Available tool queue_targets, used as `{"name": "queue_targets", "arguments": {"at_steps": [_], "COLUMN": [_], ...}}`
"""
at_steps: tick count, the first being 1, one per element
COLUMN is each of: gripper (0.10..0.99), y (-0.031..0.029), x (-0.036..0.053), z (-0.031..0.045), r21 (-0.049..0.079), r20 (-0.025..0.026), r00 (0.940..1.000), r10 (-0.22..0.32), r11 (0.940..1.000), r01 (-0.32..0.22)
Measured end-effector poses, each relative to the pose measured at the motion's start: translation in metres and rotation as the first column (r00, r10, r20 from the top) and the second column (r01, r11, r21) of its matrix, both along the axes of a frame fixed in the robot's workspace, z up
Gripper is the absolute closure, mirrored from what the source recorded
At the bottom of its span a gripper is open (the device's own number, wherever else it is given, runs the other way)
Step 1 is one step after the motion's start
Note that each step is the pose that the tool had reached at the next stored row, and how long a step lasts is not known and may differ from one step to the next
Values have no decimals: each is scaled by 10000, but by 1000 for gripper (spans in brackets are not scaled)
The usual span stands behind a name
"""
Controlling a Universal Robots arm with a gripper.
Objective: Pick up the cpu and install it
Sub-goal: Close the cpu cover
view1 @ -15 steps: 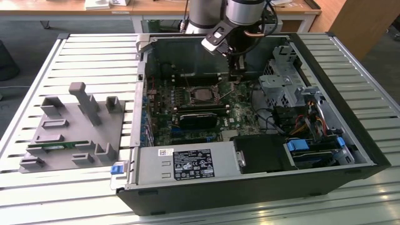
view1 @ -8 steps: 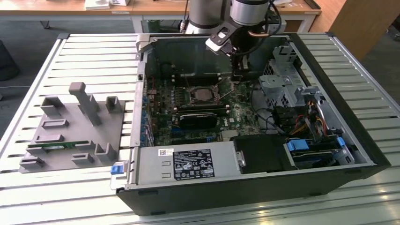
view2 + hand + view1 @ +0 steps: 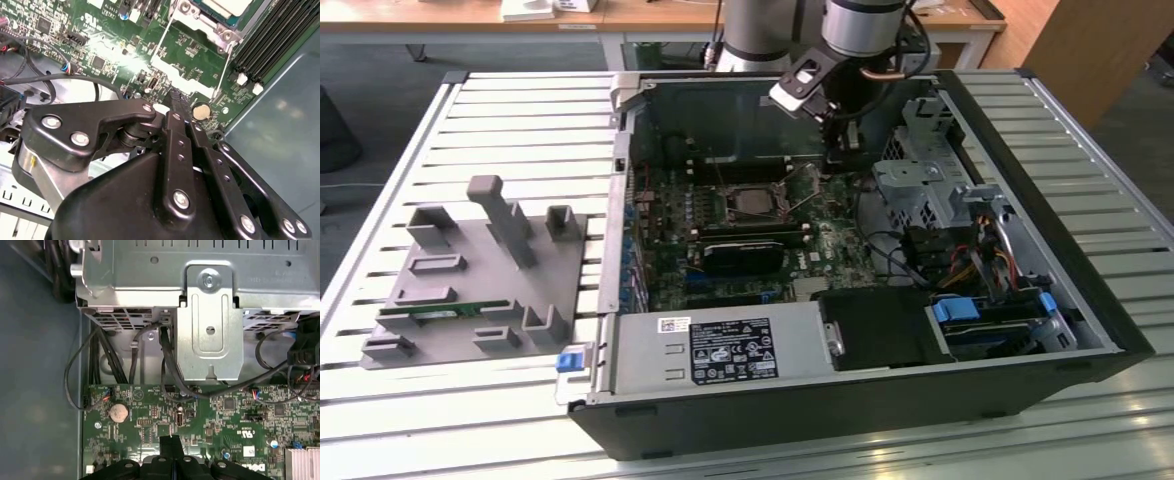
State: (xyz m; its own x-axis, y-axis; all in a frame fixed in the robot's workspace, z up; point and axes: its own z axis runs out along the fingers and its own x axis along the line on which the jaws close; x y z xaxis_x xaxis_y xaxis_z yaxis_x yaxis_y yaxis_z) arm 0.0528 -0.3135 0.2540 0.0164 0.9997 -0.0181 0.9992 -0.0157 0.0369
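The pincer (image 3: 171, 447) is hanging low over the green motherboard (image 3: 761, 250) inside the open computer case (image 3: 854, 400), its two black fingers (image 3: 176, 107) pressed together with nothing between them, the tips just beside a round coin battery (image 3: 118, 412). In both wrist views the pincer's own black linkage is covering much of the board beneath it. The cpu (image 3: 750, 199) is sitting in the socket frame (image 3: 744, 203) near the middle of the board, its dull silver square top showing inside the metal surround; in the second wrist view it is cut off by the picture's edge. A metal drive cage (image 3: 210, 325) with loose black cables (image 3: 165, 365) is standing close beside the fingers. Black memory slots (image 3: 270, 40) are lying just beside the socket. On the slatted table (image 3: 494, 120), toward the exterior view's left edge, a grey fixture tray (image 3: 467, 290) is resting, close beside the case.
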Motion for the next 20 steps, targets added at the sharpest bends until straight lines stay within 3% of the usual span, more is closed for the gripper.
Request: {"name": "queue_targets", "arguments": {"at_steps": [12, 20], "gripper": [980, 980], "y": [5, 5], "x": [39, -80], "z": [-137, -126], "r21": [1, 15], "r20": [-13, -13], "r00": [10000, 10000], "r10": [-1, -1], "r11": [10000, 10000], "r01": [1, 1]}}
